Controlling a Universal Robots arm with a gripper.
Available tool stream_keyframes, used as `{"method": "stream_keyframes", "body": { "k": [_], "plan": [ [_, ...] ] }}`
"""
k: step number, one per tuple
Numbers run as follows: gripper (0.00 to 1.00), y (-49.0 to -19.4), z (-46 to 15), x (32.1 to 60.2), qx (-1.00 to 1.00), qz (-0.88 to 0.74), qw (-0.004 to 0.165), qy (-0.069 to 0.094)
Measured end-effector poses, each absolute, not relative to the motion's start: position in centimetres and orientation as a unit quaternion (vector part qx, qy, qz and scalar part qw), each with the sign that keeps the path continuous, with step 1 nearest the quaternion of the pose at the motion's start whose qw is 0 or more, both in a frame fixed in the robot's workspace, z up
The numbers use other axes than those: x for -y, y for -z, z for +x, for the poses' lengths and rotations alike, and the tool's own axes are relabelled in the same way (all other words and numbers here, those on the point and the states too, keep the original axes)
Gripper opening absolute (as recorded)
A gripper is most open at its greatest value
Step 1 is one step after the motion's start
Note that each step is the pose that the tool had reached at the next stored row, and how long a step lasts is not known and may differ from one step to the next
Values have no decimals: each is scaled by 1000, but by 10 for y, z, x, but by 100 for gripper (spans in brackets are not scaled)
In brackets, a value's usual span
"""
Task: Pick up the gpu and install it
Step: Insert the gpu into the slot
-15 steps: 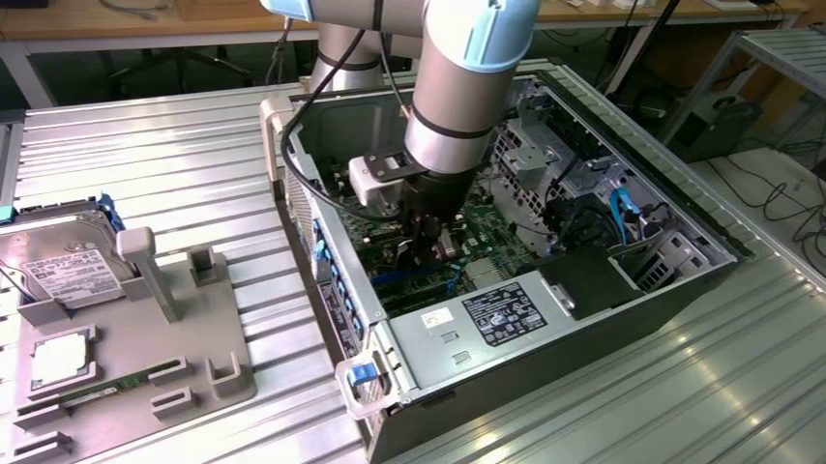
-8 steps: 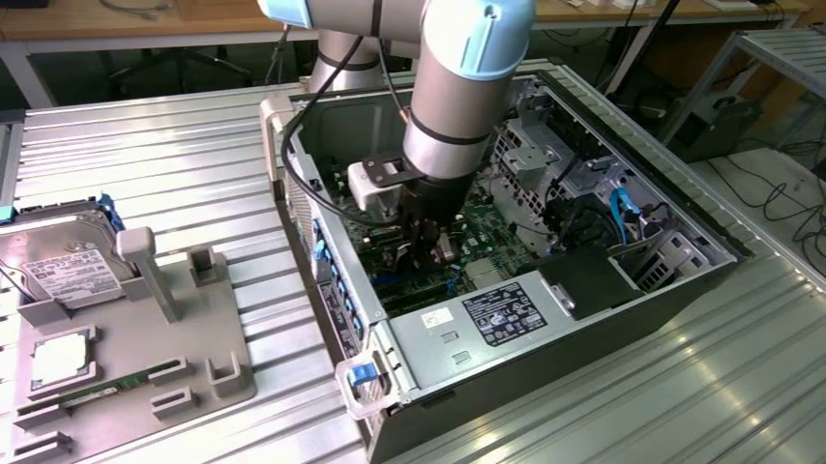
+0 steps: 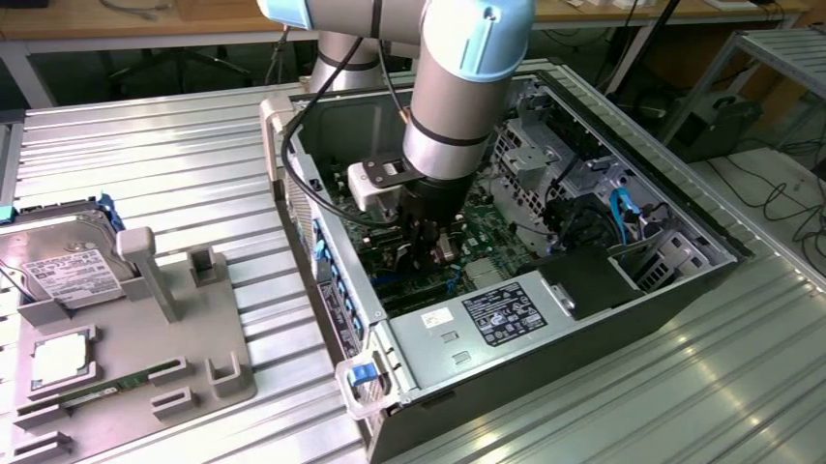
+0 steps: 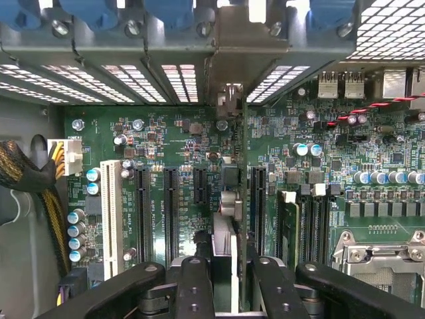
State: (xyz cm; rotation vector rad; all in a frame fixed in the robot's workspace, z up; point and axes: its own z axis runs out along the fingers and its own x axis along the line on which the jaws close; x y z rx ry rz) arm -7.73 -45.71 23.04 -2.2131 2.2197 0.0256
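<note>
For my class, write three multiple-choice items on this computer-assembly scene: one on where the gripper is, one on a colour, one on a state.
1. Where is the gripper?
A. Down inside the open computer case
B. Over the grey parts tray
C. Above the bare table

2. What colour is the motherboard?
A. Red
B. Green
C. White

3. What state is the gpu in?
A. Lying on the tray
B. Lying on the table
C. Held edge-on between the fingers, above the motherboard slots

Answers:
1 A, the arm reaches down into the case.
2 B, the board shows green around its black slots.
3 C, the fingers flank the upright card.
</note>
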Motion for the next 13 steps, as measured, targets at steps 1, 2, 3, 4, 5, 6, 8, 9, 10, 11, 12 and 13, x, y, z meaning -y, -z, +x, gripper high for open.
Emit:
{"method": "stream_keyframes", "body": {
  "k": [1, 2, 3, 4, 5, 6, 8, 9, 10, 11, 12, 13],
  "plan": [
    [28, -230, -77, 457, -708, -706, 4, -8],
    [28, -230, -77, 457, -708, -706, 4, -8],
    [28, -230, -77, 457, -708, -706, 4, -8],
    [28, -230, -77, 457, -708, -706, 4, -8],
    [28, -230, -77, 457, -708, -706, 4, -8],
    [28, -230, -77, 457, -708, -706, 4, -8],
    [28, -230, -77, 457, -708, -706, 4, -8],
    [28, -230, -77, 457, -708, -706, 4, -8],
    [28, -230, -77, 457, -708, -706, 3, -8],
    [28, -229, -77, 457, -708, -706, 3, -8],
    [28, -227, -77, 456, -708, -706, 4, -8],
    [28, -226, -77, 456, -708, -706, 3, -8]
  ]
}}
